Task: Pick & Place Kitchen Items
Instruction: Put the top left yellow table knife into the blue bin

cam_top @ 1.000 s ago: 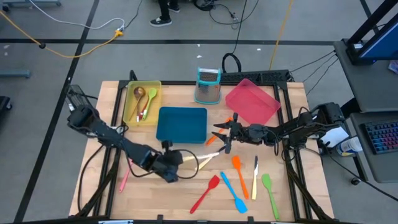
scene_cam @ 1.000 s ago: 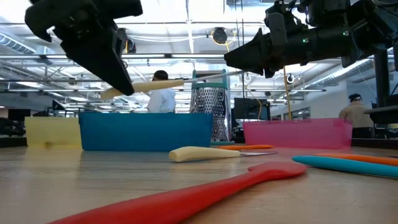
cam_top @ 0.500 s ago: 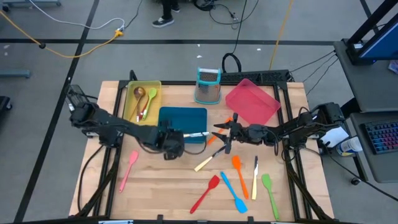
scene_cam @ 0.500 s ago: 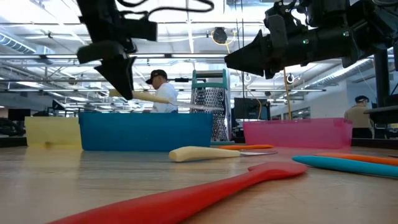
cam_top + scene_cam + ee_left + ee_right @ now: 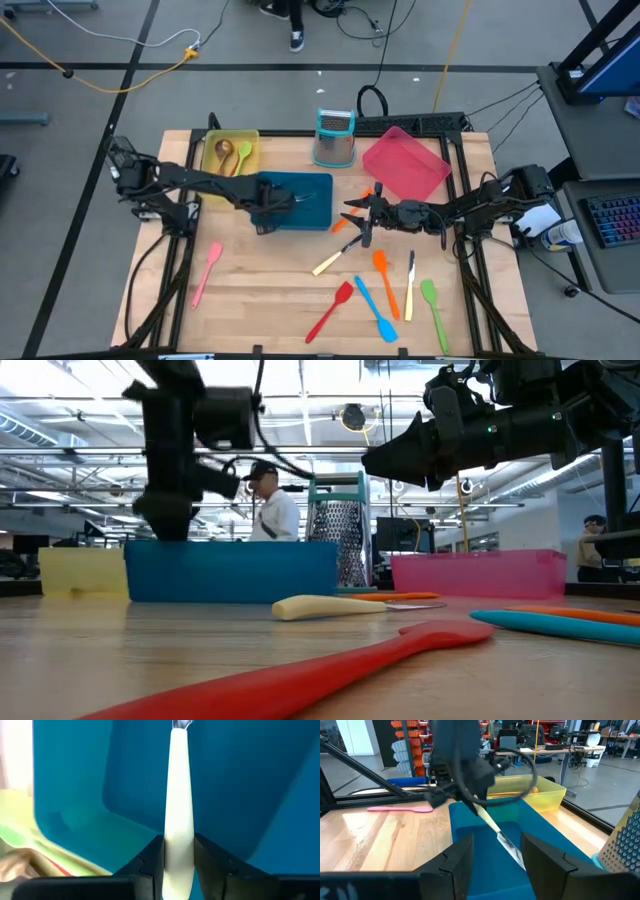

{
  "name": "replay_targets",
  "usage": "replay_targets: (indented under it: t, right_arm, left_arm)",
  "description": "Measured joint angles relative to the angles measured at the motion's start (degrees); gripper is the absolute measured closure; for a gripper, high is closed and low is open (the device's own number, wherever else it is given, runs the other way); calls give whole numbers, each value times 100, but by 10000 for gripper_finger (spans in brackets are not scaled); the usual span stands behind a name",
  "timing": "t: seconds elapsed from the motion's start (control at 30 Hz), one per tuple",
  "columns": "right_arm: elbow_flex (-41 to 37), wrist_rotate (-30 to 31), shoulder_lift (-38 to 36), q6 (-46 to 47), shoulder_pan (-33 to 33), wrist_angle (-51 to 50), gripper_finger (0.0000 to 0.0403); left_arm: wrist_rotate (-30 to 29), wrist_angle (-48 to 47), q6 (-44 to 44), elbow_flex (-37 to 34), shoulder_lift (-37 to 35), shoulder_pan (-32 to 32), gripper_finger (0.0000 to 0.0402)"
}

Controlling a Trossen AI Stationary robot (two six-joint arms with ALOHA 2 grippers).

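High view: left gripper (image 5: 268, 205) over blue tray (image 5: 318, 215), right gripper (image 5: 358, 220) waiting mid-table.

Left wrist view: jaws clamped on cream-handled knife (image 5: 178, 810), handle end.

Judged light, rigid, smooth; handle grip suits.

Right wrist view: jaws parted, empty.

A cream-handled knife (image 5: 178, 820) sits between the left gripper's (image 5: 178, 862) dark fingers, above the blue tray (image 5: 316, 188).
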Motion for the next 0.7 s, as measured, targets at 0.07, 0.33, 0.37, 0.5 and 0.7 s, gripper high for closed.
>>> replay_targets:
  t: [0.07, 0.33, 0.37, 0.5, 0.7]
  right_arm:
    - [0, 0, 0, 0, 0, 0, 248]
    - [0, 0, 0, -9, 0, 2, 248]
    - [0, 0, 0, -11, -2, 2, 248]
    - [0, 0, 1, -13, -1, 2, 248]
    - [0, 0, 0, -13, 0, 2, 248]
  left_arm:
    - [-5, 83, 1, -215, 0, 155, 312]
    - [-1, 970, 301, -718, 0, 465, 310]
    - [-8, 1074, 382, -721, 0, 477, 310]
    - [-9, 1490, 669, -723, 2, 492, 309]
    - [-9, 1705, 751, -723, 2, 490, 297]
